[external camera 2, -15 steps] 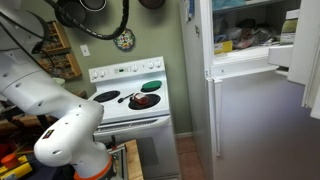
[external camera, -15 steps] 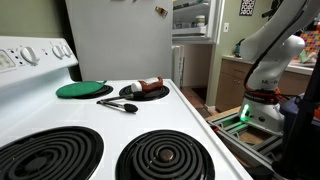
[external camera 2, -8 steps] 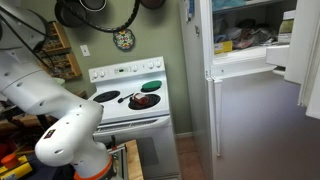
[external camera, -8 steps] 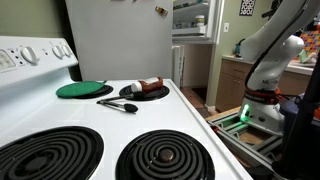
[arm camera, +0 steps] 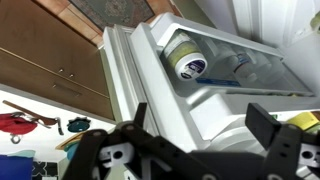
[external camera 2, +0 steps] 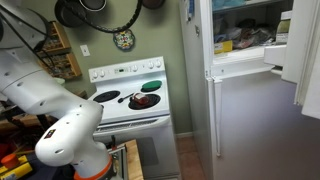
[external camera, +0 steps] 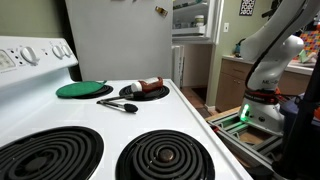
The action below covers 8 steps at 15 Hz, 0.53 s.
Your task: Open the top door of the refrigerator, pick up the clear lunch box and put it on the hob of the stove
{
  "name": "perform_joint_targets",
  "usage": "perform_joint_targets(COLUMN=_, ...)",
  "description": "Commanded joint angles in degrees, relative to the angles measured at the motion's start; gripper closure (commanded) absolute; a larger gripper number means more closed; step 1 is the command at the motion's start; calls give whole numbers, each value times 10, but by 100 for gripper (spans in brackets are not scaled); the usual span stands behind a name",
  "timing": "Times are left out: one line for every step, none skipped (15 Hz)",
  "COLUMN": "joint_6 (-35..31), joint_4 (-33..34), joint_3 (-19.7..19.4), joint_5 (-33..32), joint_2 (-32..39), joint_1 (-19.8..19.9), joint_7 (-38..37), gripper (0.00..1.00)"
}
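The refrigerator stands to the right of the stove, and its top door is swung open at the frame's edge. In the wrist view my gripper is open with nothing between its black fingers. It sits close in front of a white fridge shelf. On that shelf lies a small whitish round tub with a lid, beyond my fingertips and untouched. The hob has black coil burners. My gripper is out of frame in both exterior views.
A green plate, a red-brown bottle with a white cap and a black utensil lie at the back of the hob. The robot's base stands in front of the stove. Packed food fills the open top compartment.
The open top door has swung slightly back toward closed at the right edge of an exterior view. My gripper stays open; the stove and plate have not moved.
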<state>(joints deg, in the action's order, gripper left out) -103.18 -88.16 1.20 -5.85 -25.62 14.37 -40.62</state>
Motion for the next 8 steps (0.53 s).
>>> perform_joint_targets(joint_6=-67, joint_4=31, joint_3=-8, joint_5=43, joint_2=26, joint_1=-22, joint_7=-43, gripper=0)
perform_joint_targets(joint_6=-101, joint_4=33, joint_3=-7, joint_5=51, joint_2=31, joint_1=-25, joint_7=-52, gripper=0)
perform_joint_targets(joint_6=-126, joint_4=40, joint_3=-4, joint_5=50, joint_2=42, joint_1=-27, joint_7=-55, gripper=0)
perform_joint_targets(joint_6=-152, joint_4=46, joint_3=-2, joint_5=45, joint_2=52, joint_1=-27, joint_7=-60, gripper=0)
perform_joint_targets(joint_6=-175, joint_4=52, joint_3=-3, joint_5=43, joint_2=63, joint_1=-31, joint_7=-54, gripper=0)
perform_joint_targets(joint_6=-187, joint_4=59, joint_3=-2, joint_5=37, joint_2=75, joint_1=-31, joint_7=-54, gripper=0)
perform_joint_targets(joint_6=-199, joint_4=69, joint_3=-2, joint_5=33, joint_2=88, joint_1=-33, joint_7=-46, gripper=0)
perform_joint_targets(joint_6=-205, joint_4=77, joint_3=-1, joint_5=25, joint_2=99, joint_1=-31, joint_7=-51, gripper=0)
